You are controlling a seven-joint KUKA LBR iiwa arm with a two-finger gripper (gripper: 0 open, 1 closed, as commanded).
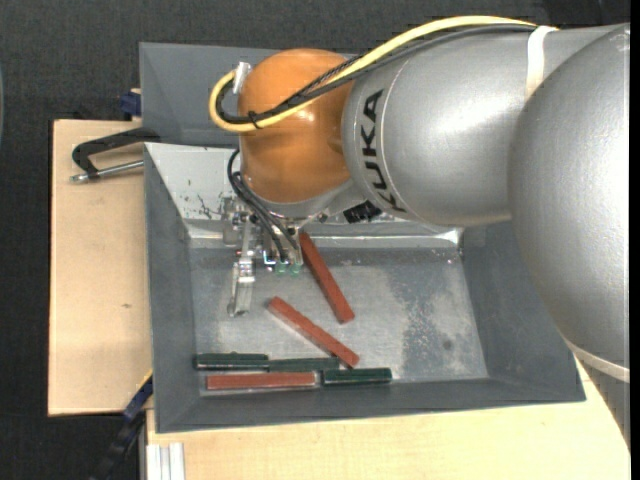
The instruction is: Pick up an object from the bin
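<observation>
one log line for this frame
gripper low in bin, view left | nearest: slanted red stick on its view-right | also: second red stick mid-floor; row of sticks along near wall

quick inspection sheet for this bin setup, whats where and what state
surface: bin floor, grey metal, scuffed and speckled
job's things: upper red-brown stick and lower red-brown stick, both lying tilted mid-floor, nearest the gripper
clutter: a row along the near wall, with the left dark green stick, flat red-brown stick and right dark green stick
grippers: gripper low over the floor's left part, just left of the upper stick; no thing seen in it
cables: yellow cable loops over the orange cover on the wrist
surroundings: tan wooden board with a black clamp, left of and under the bin; dark carpet around
</observation>
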